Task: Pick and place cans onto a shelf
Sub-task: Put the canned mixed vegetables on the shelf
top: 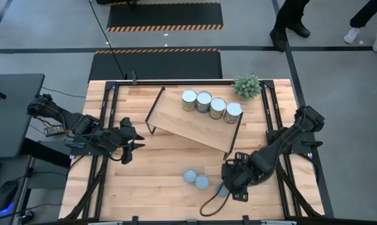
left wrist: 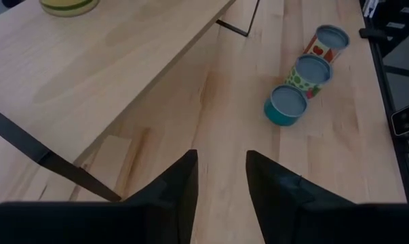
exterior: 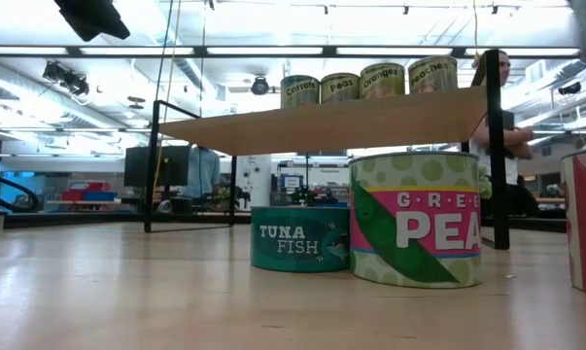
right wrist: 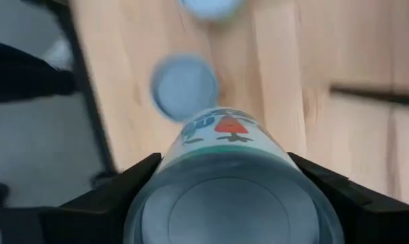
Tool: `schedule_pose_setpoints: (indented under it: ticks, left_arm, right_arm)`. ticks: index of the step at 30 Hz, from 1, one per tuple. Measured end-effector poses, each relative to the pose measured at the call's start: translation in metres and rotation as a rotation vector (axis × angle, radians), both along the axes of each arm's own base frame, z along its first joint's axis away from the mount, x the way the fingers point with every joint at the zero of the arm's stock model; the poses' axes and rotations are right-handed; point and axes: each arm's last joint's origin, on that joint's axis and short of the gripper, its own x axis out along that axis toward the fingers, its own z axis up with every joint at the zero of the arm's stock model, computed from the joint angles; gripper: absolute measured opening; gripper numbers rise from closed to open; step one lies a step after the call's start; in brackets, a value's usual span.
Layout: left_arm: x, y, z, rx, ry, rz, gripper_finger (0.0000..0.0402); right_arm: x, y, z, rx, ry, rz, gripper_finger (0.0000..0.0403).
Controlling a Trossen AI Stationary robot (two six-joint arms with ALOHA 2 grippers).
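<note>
Plank tabletop, shelf, bright workshop beyond

From above I see four cans lined up on the shelf at upper centre. Three blue-topped cans sit lower centre on the surface, beside my right end effector. Left end effector waits mid-left.

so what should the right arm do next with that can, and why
Probably carry it to the shelf, then set it down. The right gripper sits around a can with a finger on each side, raised above the table's near edge. Four cans already stand on the shelf, with bare board beside them. The left gripper waits apart.
</note>
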Motion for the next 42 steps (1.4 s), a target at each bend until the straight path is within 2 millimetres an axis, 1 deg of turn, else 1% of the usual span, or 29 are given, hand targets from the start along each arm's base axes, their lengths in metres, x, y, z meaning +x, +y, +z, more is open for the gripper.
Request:
schedule_pose_setpoints:
  ticks: [3, 7, 9, 12, 15, 18, 22, 29, 36, 42]
  left_arm:
    - [0.0, 0.0, 0.0, 0.0, 0.0, 0.0, 0.013]
    - [0.0, 0.0, 0.0, -0.003, -0.001, 0.002, 0.013]
    - [0.0, 0.0, 0.0, -0.004, -0.002, 0.003, 0.013]
    - [0.0, 0.0, 0.0, -0.005, -0.003, 0.003, 0.013]
    - [0.0, 0.0, 0.0, -0.004, -0.003, 0.002, 0.013]
    - [0.0, 0.0, 0.0, -0.003, -0.002, 0.002, 0.013]
    - [0.0, 0.0, 0.0, -0.003, -0.001, 0.002, 0.013]
    - [0.0, 0.0, 0.0, 0.008, 0.001, -0.003, 0.013]
    - [0.0, 0.0, 0.0, 0.012, 0.002, -0.006, 0.013]
    - [0.0, 0.0, 0.0, 0.01, 0.002, -0.008, 0.013]
  right_arm:
    - [0.013, -0.013, 0.031, 0.032, -0.088, 0.019, 0.0288]
    - [0.03, -0.037, 0.065, -0.019, -0.241, 0.004, 0.0288]
    - [0.038, -0.054, 0.076, -0.064, -0.285, -0.029, 0.0288]
    - [0.046, -0.08, 0.083, -0.115, -0.291, -0.067, 0.0287]
    - [0.05, -0.103, 0.081, -0.154, -0.249, -0.099, 0.0287]
    - [0.055, -0.122, 0.073, -0.172, -0.211, -0.129, 0.0287]
    - [0.057, -0.136, 0.059, -0.156, -0.145, -0.151, 0.0287]
    - [0.053, -0.142, 0.032, -0.137, -0.028, -0.188, 0.0287]
    - [0.051, -0.145, 0.03, -0.122, -0.005, -0.24, 0.0287]
    - [0.051, -0.146, 0.029, -0.12, 0.001, -0.241, 0.0286]
